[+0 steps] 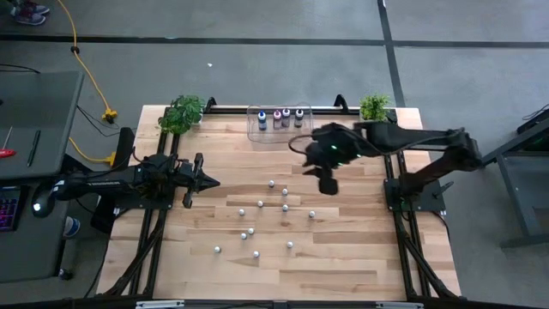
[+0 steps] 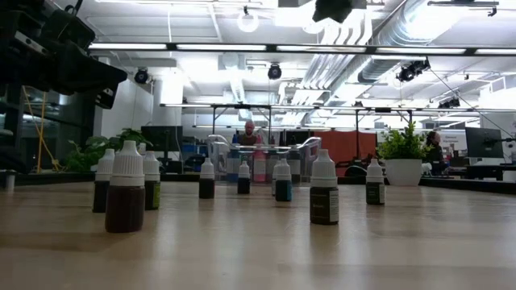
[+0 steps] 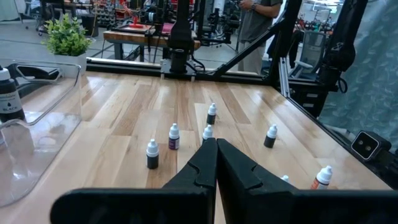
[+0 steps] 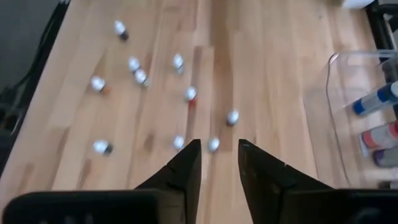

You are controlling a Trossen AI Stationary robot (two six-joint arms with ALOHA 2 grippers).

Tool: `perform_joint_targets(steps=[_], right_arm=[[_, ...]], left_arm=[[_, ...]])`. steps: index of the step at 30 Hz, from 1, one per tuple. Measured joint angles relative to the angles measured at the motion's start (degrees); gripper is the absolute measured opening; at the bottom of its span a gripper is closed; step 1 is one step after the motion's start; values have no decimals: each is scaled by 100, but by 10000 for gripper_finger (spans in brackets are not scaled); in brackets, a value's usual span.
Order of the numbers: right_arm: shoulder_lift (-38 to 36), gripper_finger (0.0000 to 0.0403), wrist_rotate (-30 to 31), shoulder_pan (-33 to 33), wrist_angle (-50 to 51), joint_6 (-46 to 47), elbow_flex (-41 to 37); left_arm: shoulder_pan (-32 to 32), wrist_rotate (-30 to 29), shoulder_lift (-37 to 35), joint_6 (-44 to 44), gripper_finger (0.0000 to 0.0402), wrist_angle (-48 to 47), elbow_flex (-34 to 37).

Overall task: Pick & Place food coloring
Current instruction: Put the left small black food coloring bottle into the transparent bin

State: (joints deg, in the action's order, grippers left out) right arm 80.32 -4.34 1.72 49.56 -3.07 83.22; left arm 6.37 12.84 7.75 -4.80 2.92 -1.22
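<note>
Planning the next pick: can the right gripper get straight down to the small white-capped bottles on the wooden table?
Probably yes: the right gripper hangs empty above the small white-capped bottles, with nothing between.

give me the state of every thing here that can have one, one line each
left gripper: shut, empty, held above the table's left
right gripper: fingers apart, empty, above the table near the bin
clear bin: open-topped, holding four larger bottles
small bottles: upright, capped, scattered on the table
</note>
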Motion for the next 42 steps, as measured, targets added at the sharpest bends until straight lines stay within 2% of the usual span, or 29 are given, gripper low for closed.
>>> perform_joint_targets(steps=[4,9,15,23,34,42], right_arm=[[-672,74,80,-205,-269,15,-743],[-1730,50,41,-300,-1559,659,-2372],[-3000,22,-330,-304,-3188,1554,-4251],[-4593,3,-339,-349,-4406,2249,-6114],[-6438,1,-263,-490,-4806,2251,-7282],[-7234,2,-222,-490,-4818,2198,-7626]], left_arm=[[-2,0,0,0,2,0,1],[-2,-2,0,0,2,0,-1],[-2,-2,0,0,2,0,-1],[-2,-2,2,0,2,0,1],[-2,-4,0,0,2,0,1],[-1,-4,1,0,2,0,1]])
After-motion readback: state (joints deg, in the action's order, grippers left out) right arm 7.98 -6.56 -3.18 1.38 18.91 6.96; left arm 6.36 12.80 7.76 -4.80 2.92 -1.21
